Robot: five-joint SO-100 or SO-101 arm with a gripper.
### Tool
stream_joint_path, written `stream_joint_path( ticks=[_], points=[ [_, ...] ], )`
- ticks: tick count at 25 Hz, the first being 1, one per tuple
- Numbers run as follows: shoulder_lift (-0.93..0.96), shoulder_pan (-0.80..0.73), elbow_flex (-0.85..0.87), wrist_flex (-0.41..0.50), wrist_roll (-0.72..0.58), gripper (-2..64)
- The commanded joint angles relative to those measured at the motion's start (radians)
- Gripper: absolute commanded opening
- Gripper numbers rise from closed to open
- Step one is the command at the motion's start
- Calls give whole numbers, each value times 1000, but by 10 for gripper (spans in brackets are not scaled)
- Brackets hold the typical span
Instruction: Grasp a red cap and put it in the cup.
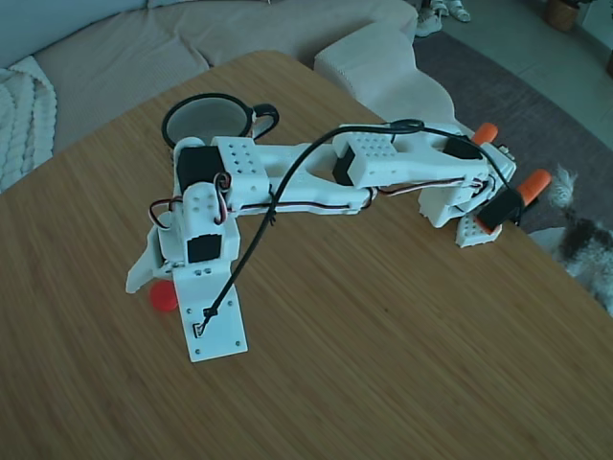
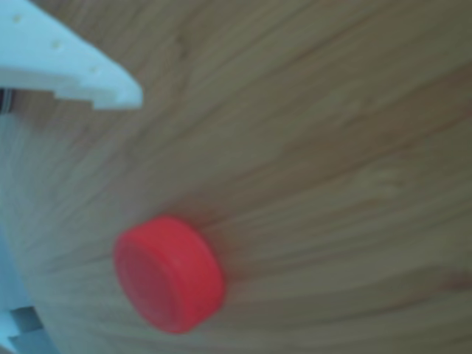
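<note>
The red cap (image 2: 168,273) lies flat on the wooden table, and in the fixed view only part of the cap (image 1: 163,296) shows past the gripper. My gripper (image 1: 151,286) hangs low over it and is open. In the other view one white finger (image 2: 74,66) reaches in from the top left, a second white part sits at the bottom left edge, and the cap lies just beyond the gap without touching either. The cup (image 1: 174,117), black-rimmed and pale grey inside, stands behind the arm at the back left with its handle to the right.
The arm's base (image 1: 460,206) is clamped at the table's right edge by two orange clamp handles (image 1: 533,182). A sofa (image 1: 124,48) and a pale cushion (image 1: 374,62) lie beyond the far edge. A furry animal (image 1: 586,244) is off the table at right.
</note>
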Motion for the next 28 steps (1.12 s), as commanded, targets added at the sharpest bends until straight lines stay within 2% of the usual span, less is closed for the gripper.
stream_joint_path(
  ticks=[1,18,28],
  points=[
    [26,5,-61,6,-6,532],
    [-8,6,-58,8,-6,530],
    [5,17,-71,-2,-38,249]
  ],
)
